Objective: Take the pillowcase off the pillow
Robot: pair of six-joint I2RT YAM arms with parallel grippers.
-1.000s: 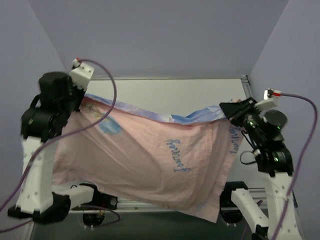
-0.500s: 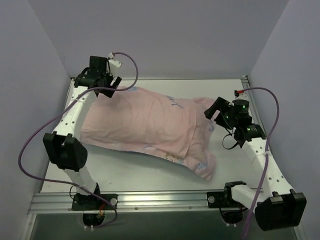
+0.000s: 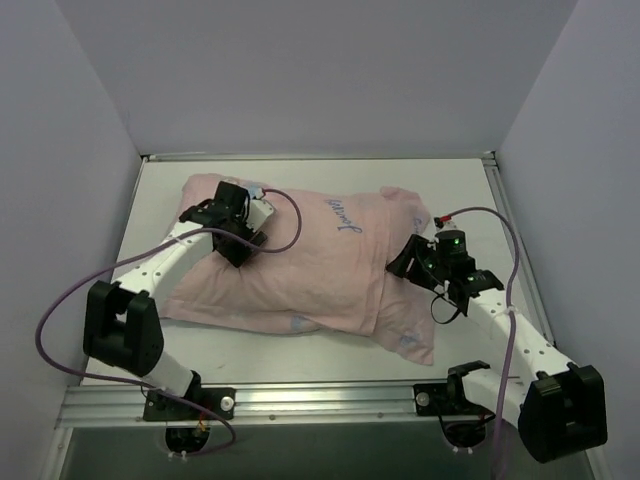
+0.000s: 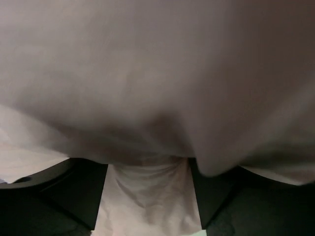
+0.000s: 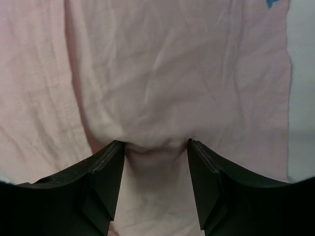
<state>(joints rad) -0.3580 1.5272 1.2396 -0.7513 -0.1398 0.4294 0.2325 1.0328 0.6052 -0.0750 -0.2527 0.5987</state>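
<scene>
Pillowcase [image 3: 320, 275] lies pink side up, puffy, across the worktop [image 3: 470, 190]. Left pincer [image 3: 240, 243] and right pincer [image 3: 402, 265] press into it, jaws apart, with cloth bulging between the 2 fingers of each. We cannot see the pillow; it is apparently inside.

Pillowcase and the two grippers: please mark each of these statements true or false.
1. The pillowcase lies on the table with its pink side up. True.
2. The pillowcase hangs in the air between the two arms. False: it lies flat on the table.
3. The right gripper has its jaws apart, with pink cloth between them. True.
4. The left gripper is over bare table, away from the cloth. False: it is down on the left part of the pillowcase.
5. Blue writing shows on the pink cloth. True.
</scene>
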